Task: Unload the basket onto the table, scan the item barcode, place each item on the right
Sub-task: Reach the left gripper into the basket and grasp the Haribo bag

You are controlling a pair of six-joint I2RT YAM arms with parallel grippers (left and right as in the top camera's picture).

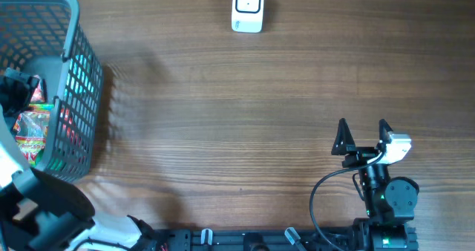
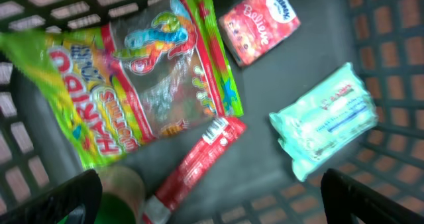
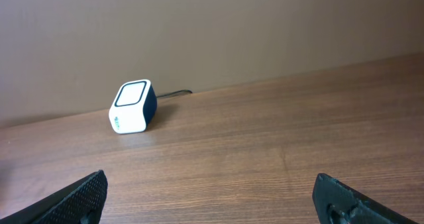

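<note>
Left wrist: gummy bag [image 2: 132,78] 1; tissue pack [image 2: 258,24] 1; wipes pack [image 2: 324,121] 1; left fingers [image 2: 377,201], right fingers [image 3: 73,197] apart

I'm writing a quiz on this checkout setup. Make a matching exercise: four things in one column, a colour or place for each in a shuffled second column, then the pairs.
Things:
1. Haribo bag
2. Kleenex pack
3. wipes pack
4. barcode scanner

Colour or place:
A. mint green
B. white, alone on the wooden table
C. red
D. clear window with green border

Pairs: 1-D, 2-C, 3-A, 4-B
</note>
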